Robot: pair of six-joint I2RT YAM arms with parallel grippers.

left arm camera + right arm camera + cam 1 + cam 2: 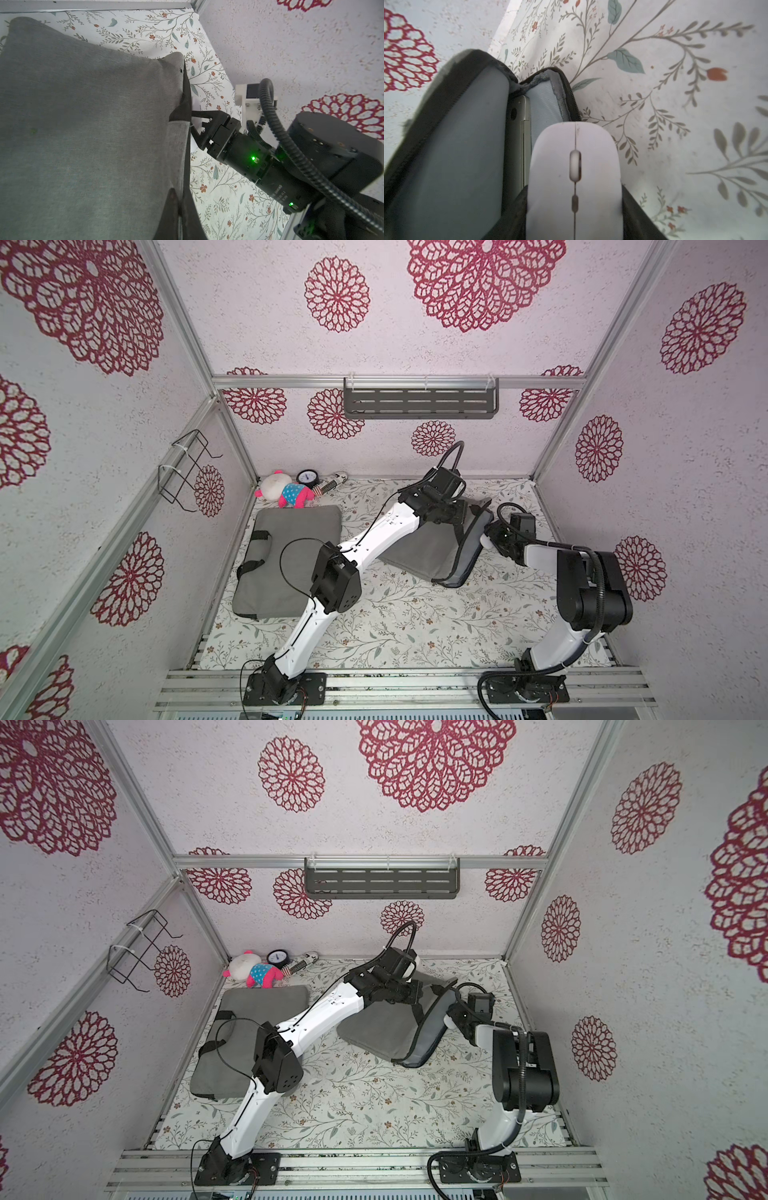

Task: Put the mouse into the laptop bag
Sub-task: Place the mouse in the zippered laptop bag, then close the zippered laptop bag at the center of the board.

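The right fingers (207, 114) stand half-spread, clamped on the flanks of the white mouse (575, 166). Its nose sits at the lip of the laptop bag (419, 547), not yet properly inside. The left fingers (172, 204) are pinched tight on the bag's upper flap, lifting it so the mouth gapes (a laptop (525, 116) already lies within). The bag sits at about two o'clock on the bench (415, 622). A second grey bag (286, 556) rests at nine o'clock, well apart.

Narrow laptop bag (456, 145) mouth, laptop (526, 116) inside.
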